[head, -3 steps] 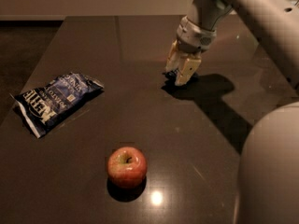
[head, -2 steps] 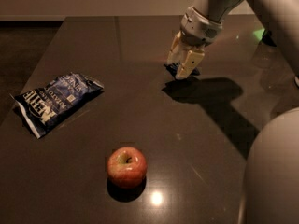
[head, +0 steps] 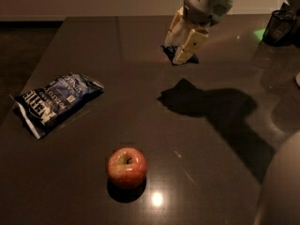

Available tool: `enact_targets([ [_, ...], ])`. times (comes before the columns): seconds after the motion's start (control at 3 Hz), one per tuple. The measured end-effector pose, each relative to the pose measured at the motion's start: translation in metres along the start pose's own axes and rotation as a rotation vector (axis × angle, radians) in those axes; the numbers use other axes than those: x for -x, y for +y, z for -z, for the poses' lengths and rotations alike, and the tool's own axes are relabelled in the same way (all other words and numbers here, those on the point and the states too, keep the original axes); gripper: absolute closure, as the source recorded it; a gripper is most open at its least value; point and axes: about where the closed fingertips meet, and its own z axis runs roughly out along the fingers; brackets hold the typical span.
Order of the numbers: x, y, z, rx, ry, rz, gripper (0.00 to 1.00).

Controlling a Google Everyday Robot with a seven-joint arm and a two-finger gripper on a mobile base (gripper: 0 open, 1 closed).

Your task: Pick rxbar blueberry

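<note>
**One bar pinched, clear of the counter**

Taking the apple (head: 126, 167) as my marker: the rxbar blueberry (head: 181, 58) sits well beyond it and off to its right in the camera view, not lying down but clamped between my jaws. They are closed on it from above, one on each side, with the dark navy wrapper poking out below and to either side of them. My shadow (head: 206, 102) falls on the counter (head: 140, 46) between the apple and the bar, apart from the bar itself, so I judge the bar hangs above the surface rather than resting on it.

I expect the bar to be light, thin and a little bendy, with a slick foil wrapper. The risk I see is that it slides or swivels in the grip if it is held only by an edge. A hold across the short width near the middle would suit it best; I cannot tell how near the middle my hold is. A firm but modest squeeze should do, since nothing here is fragile.

The crinkled blue chip bag (head: 56, 102), beyond the apple and to its left, is the wrong item and lies well apart from me.
</note>
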Motion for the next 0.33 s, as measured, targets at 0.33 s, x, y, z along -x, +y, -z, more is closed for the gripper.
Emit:
enact_targets([
  [0.33,0.0066,-0.0067,0.0035,-0.033,-0.01,0.004,1.0],
])
